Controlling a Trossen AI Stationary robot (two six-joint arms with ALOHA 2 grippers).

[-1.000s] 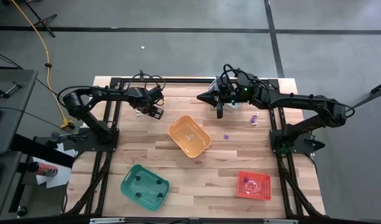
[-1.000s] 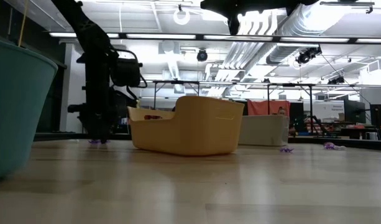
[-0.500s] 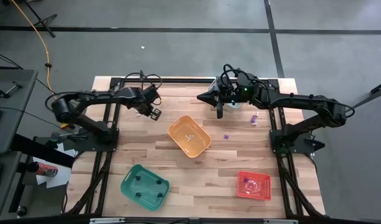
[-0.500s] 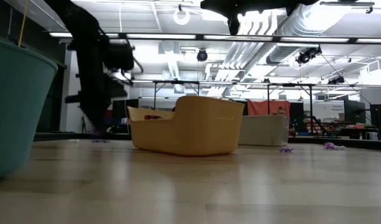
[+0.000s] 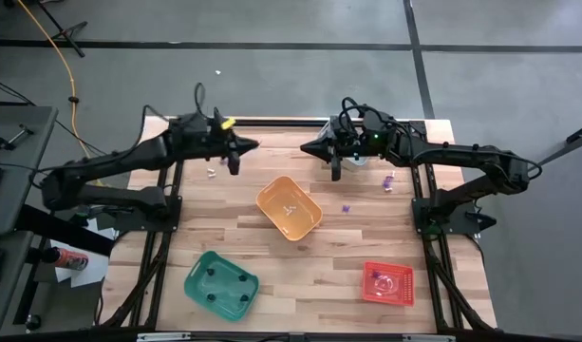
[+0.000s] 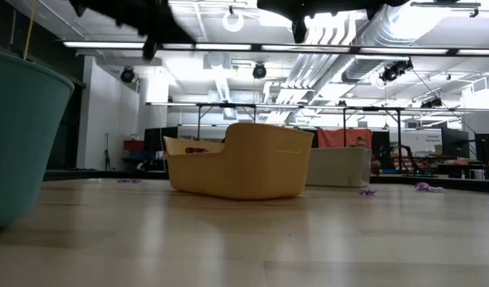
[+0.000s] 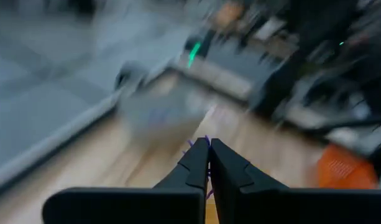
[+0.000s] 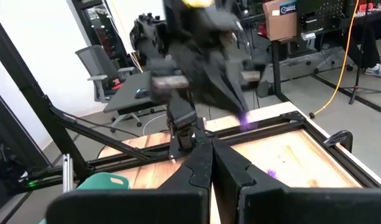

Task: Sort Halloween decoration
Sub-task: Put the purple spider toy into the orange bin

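4 plastic bins: 1 orange (image 5: 309,223), 1 green (image 5: 197,288), 1 red (image 5: 370,294), 1 whitish (image 6: 337,167). At least 4 tiny loose trinkets (image 5: 387,181) (image 5: 347,207) (image 5: 212,172) on the wooden table (image 5: 272,256). 1 whitish trinket (image 5: 289,211) in the orange; about 4 black trinkets (image 5: 224,276) in the green. 1 purple trinket (image 7: 204,140) at the left gripper (image 7: 209,149)'s closed tips.

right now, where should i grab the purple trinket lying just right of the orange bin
Pinch the purple trinket across its middle, straight down from above: it lies low on bare wood, apart from the orange bin, with open space around it. Its exact shape is too small to tell. The left end effector is shut on another purple piece.
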